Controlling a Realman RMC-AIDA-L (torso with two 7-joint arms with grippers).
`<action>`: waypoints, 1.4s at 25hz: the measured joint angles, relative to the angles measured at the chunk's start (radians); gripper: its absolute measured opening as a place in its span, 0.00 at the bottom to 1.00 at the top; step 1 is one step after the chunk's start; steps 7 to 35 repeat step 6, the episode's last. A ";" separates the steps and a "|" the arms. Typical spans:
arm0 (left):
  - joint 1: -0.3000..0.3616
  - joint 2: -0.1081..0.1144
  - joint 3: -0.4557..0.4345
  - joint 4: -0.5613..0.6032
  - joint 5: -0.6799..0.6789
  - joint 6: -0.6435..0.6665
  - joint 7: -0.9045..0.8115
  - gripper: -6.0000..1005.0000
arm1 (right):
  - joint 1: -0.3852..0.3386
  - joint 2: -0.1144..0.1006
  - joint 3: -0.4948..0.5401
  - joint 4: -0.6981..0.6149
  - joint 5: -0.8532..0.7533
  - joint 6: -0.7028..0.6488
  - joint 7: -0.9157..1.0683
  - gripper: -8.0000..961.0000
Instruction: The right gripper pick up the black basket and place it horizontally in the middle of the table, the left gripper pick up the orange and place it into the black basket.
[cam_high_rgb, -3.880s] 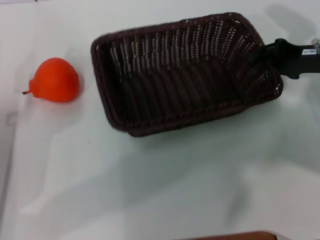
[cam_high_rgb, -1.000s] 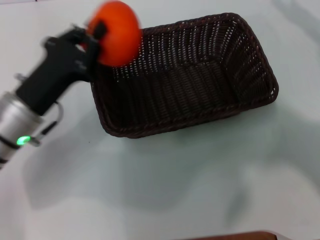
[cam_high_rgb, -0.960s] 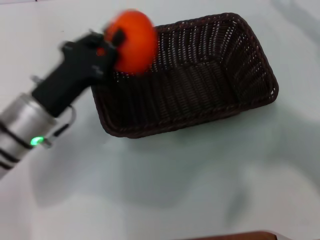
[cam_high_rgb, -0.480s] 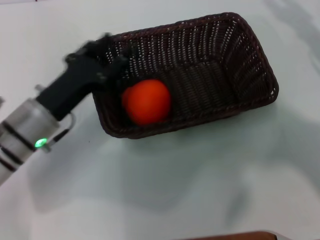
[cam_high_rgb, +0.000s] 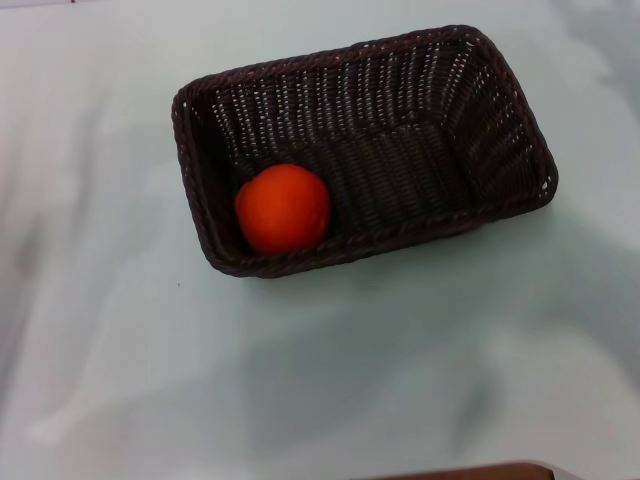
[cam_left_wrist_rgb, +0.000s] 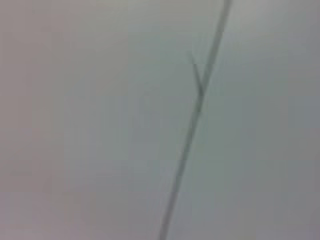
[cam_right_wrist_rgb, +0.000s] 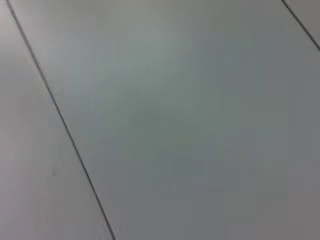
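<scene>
While the black basket (cam_high_rgb: 365, 145) lies lengthwise across the table (cam_high_rgb: 330, 380), tipped slightly toward two o'clock, the orange (cam_high_rgb: 283, 208) sits inside it at the eight o'clock corner, touching the near wall. Neither gripper appears in any view, so their fingers cannot be judged.

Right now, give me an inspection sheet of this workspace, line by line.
Surface: the table is pale, glossy and bare around the basket.
Job's things: the black basket lies on the table; the orange rests inside it, at its left end near the front wall.
Clutter: nothing seen.
Grippers: neither the left gripper nor the right gripper is in any view.
Cables: nothing seen.
Surroundings: a brown edge shows at the bottom of the head view; both wrist views show only a plain grey surface with thin dark lines.
</scene>
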 joint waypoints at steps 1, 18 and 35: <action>0.002 0.000 -0.028 0.022 0.000 -0.026 0.018 0.87 | 0.000 0.001 0.003 0.005 0.003 0.006 -0.050 0.78; 0.009 -0.004 -0.113 0.095 -0.001 -0.116 0.130 0.87 | 0.013 0.002 0.034 0.036 0.046 -0.009 -0.102 0.78; 0.009 -0.004 -0.113 0.095 -0.001 -0.116 0.130 0.87 | 0.013 0.002 0.034 0.036 0.046 -0.009 -0.102 0.78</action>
